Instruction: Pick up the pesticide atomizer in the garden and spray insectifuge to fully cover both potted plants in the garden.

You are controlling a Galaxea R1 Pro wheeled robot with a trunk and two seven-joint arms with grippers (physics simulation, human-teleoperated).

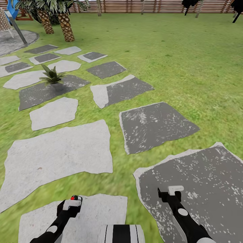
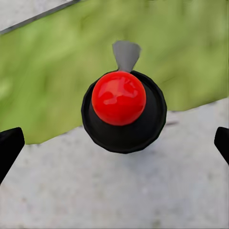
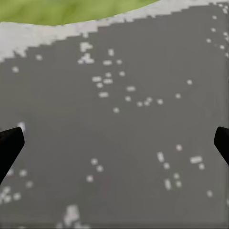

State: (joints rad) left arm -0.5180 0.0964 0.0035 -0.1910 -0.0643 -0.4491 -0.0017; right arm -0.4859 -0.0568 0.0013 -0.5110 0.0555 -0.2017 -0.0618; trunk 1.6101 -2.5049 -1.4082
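The pesticide atomizer (image 1: pixel 74 197) rides in my left gripper (image 1: pixel 72 203), low in the head view over a pale stepping stone. In the left wrist view I look down on the atomizer (image 2: pixel 119 98): a red cap on a dark round body with a grey nozzle, centred in the left gripper (image 2: pixel 114 143), whose dark fingertips (image 2: pixel 9 148) show at the sides. One potted plant (image 1: pixel 51 76), a low green rosette, stands on a dark stone ahead to the left. My right gripper (image 1: pixel 175 189) hangs open and empty over a dark speckled stone; the right wrist view shows the same gripper (image 3: pixel 114 143).
Grey and white stepping stones (image 1: pixel 60 158) lie across the lawn (image 1: pixel 175 60) between me and the plant. Two scaly-trunked palms (image 1: pixel 65 27) stand at the back left beside a round grey pad (image 1: pixel 13 42). A brown slatted fence (image 1: pixel 152 6) closes the far side.
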